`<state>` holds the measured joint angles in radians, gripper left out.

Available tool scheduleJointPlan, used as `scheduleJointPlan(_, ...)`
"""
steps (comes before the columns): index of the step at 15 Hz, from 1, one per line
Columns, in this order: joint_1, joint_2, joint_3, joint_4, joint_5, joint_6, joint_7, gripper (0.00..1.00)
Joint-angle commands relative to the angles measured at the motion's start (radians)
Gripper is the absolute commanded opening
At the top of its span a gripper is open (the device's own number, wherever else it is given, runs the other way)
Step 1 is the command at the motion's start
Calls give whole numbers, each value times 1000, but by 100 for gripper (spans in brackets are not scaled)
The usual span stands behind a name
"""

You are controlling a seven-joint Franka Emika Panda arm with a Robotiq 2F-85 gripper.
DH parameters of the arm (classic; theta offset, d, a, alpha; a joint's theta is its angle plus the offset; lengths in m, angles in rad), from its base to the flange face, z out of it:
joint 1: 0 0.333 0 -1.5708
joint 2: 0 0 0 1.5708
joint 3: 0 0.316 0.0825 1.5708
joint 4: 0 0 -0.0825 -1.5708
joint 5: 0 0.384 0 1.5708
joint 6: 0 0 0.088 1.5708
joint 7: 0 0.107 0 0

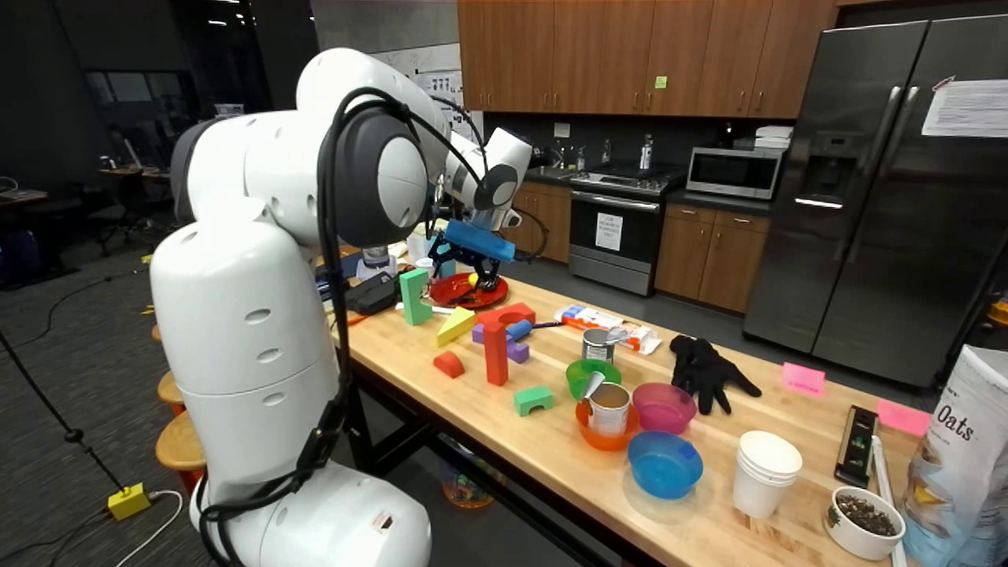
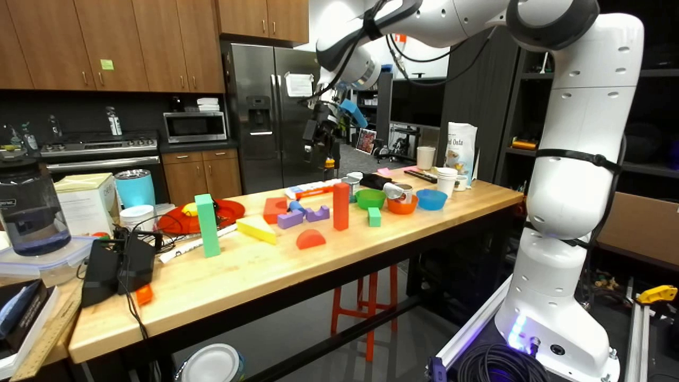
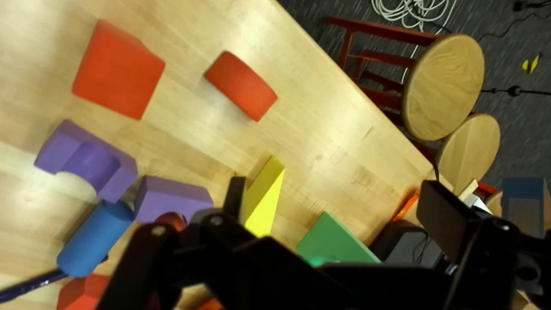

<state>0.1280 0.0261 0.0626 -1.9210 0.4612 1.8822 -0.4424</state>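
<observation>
My gripper (image 3: 340,202) is open in the wrist view, its two black fingers wide apart with nothing held between them. It also shows in both exterior views, above the table (image 1: 472,283) (image 2: 319,148). A yellow wedge (image 3: 263,200) lies beside the left finger in the wrist view. A green block (image 3: 331,241) stands between the fingers, partly hidden by the gripper. Purple blocks (image 3: 86,161), a blue cylinder (image 3: 95,239), a tall red block (image 3: 118,71) and a red half-round block (image 3: 241,86) lie around. In an exterior view, the green block (image 2: 207,225) stands upright.
A red plate (image 1: 500,296) with a yellow item is at the table's far end. Coloured bowls (image 1: 665,465), cans, white cups (image 1: 764,472) and a black glove (image 1: 705,370) are along the table. A black device with cables (image 2: 119,265) and a jar (image 2: 34,212) stand near a corner.
</observation>
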Motion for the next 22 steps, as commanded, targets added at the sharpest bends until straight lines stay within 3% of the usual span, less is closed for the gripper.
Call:
scheduleJointPlan(1,-20,2,7,10,-52,-88,139,100)
scheduleJointPlan(2,-18,7,14,2,-21,-48,68,100)
scheduleJointPlan(8,-21,8,13,2,-40,-67,121,100)
scheduleJointPlan(15,-56,18,-2,-56,176,-157,213,100)
scheduleJointPlan(22,-82,-15,-14,-189,335,-193,405,100)
